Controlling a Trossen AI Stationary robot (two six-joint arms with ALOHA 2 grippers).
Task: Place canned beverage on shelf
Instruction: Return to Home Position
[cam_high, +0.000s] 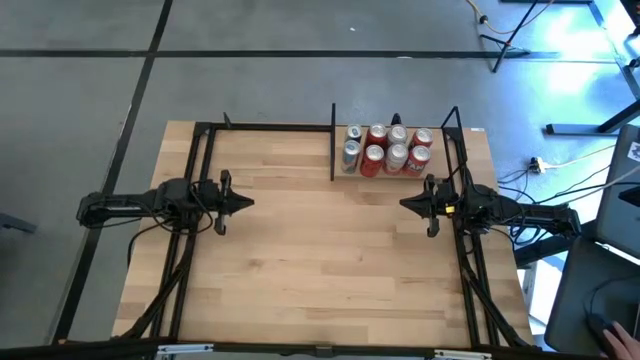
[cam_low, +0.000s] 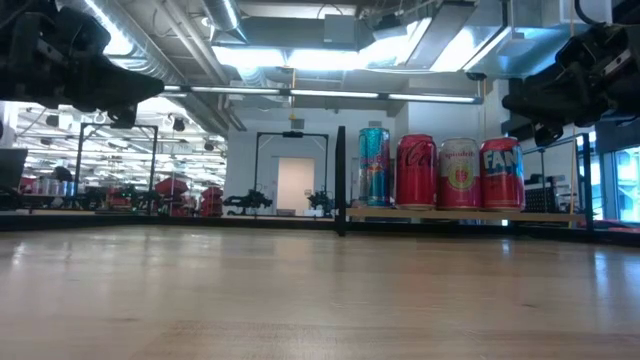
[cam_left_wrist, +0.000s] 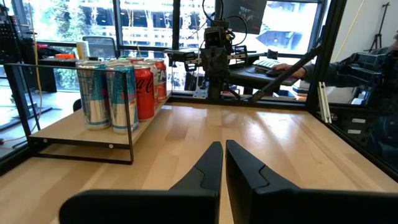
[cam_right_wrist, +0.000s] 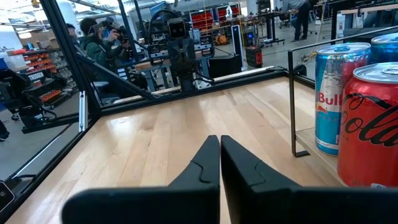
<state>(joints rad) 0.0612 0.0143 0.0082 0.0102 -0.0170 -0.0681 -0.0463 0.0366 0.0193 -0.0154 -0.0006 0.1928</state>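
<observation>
Pale wooden shelf (cam_low: 460, 213), red and blue-silver cans (cam_low: 416, 172).

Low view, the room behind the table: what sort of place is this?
Probably a robotics lab in an open industrial hall: exposed ceiling ducts and strip lights, another black-framed robot station beyond the table, and a person close by.

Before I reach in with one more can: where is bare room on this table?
Bare: the wide tabletop between the left gripper and right gripper, the whole near half, and the far corner beside the shelf, on the left arm's side. Crowded: that shelf, cans standing in two rows.
</observation>
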